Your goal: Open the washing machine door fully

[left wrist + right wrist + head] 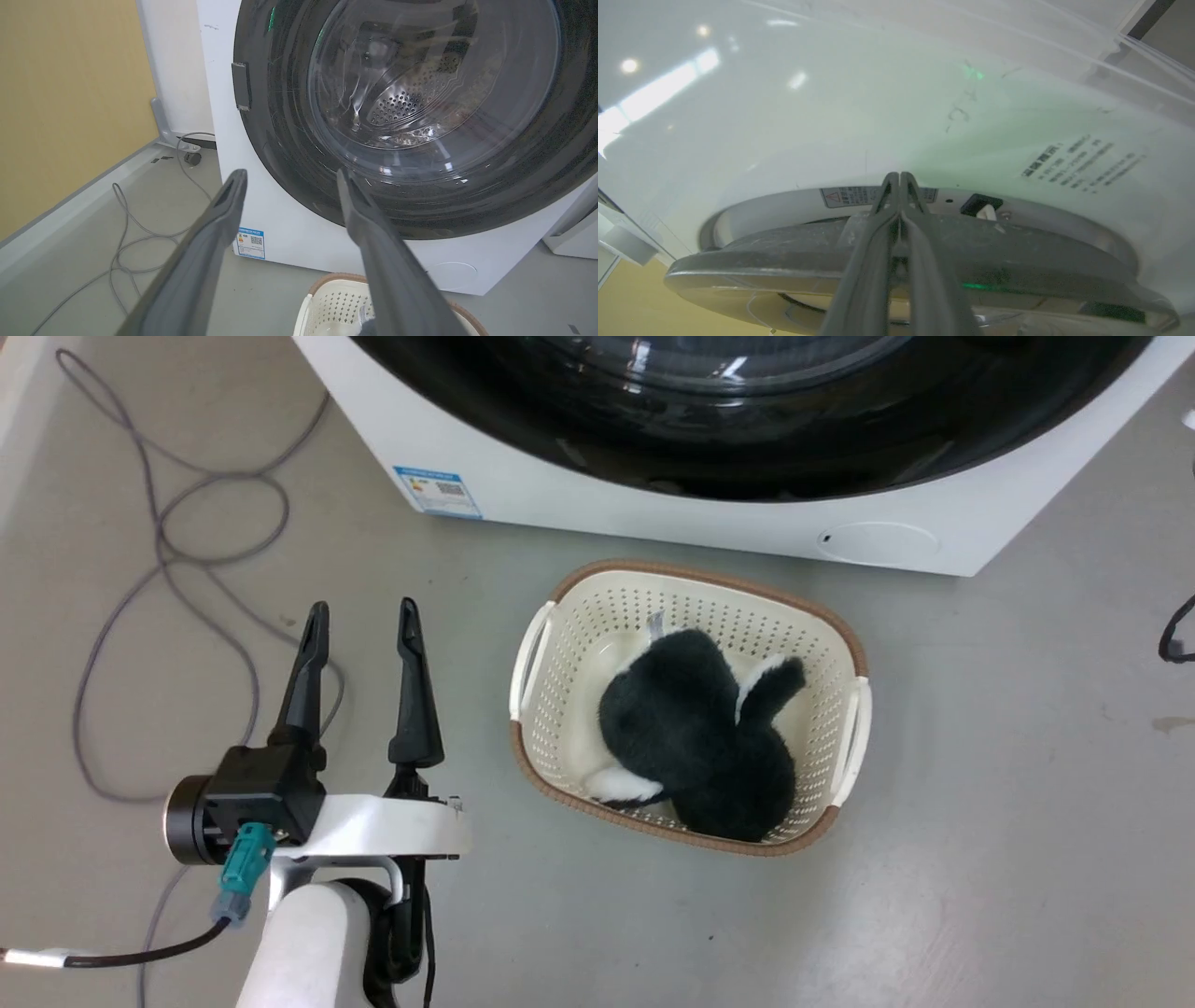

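- The right end effector (900,176) has both fingers pressed flat together, with nothing visible between them. They lie across the grey rim of the washing machine door (761,273), tips reaching past it toward the white front of the washing machine (831,107).
- Just right of those tips a dark latch slot (980,203) shows, so I judge the door unlatched but barely ajar, with most of its swing undone.
- The left end effector (362,607) is spread wide and empty. The door sits ahead of and above its fingertips, well apart.
- Handling, as I judge it: the door is rigid, fairly heavy and hinged, with a slick black face and a glass bowl that could scratch. Hook behind the rim on the latch side, where the right fingers are, and follow an arc rather than pulling straight.
- A small grey block (240,86) sits on the door's edge, up and left of the left fingertips. Whether it is a hinge or a handle, I cannot tell.
- Right of the left end effector a perforated basket (569,644) holding a black-and-white plush toy (695,737) stands on the floor close before the machine. A low arm could knock it.
- Loose grey cables (164,556) lie on the floor on that end effector's other side, away from the door.
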Controlling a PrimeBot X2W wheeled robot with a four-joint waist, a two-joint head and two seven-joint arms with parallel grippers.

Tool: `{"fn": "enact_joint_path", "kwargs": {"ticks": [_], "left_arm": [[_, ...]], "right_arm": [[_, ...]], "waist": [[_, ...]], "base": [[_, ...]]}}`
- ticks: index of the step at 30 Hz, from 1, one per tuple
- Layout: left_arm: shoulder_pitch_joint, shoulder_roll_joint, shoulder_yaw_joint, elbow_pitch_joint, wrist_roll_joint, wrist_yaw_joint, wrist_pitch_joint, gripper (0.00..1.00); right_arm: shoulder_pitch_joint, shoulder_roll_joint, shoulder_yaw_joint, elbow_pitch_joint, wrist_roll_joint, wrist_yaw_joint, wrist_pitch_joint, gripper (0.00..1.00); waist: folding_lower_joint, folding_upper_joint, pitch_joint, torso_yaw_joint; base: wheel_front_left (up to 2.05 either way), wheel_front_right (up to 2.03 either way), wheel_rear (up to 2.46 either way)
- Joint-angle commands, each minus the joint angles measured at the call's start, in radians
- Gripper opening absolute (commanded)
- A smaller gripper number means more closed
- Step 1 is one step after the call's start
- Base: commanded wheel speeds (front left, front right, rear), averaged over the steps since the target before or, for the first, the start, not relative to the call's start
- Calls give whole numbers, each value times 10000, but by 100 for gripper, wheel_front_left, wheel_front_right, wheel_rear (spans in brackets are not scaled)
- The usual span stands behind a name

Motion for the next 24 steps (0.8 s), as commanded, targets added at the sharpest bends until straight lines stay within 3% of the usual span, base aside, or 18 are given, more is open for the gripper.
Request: {"fn": "enact_joint_path", "kwargs": {"ticks": [1,14,24], "left_arm": [[-177,12,-45,-15,-63,63,-103,100],[-185,12,34,92,-36,46,-172,100],[86,12,121,214,53,-13,-172,100]], "right_arm": [[-322,-150,73,224,295,10,100,0],[115,-242,990,-114,514,10,2001,0],[1030,-177,1390,-575,509,10,2669,0]], "waist": [[-1,0,50,53],[-1,0,-130,-71],[-1,0,-673,-313]], "base": [[0,0,0],[0,0,0],[0,0,0]]}}
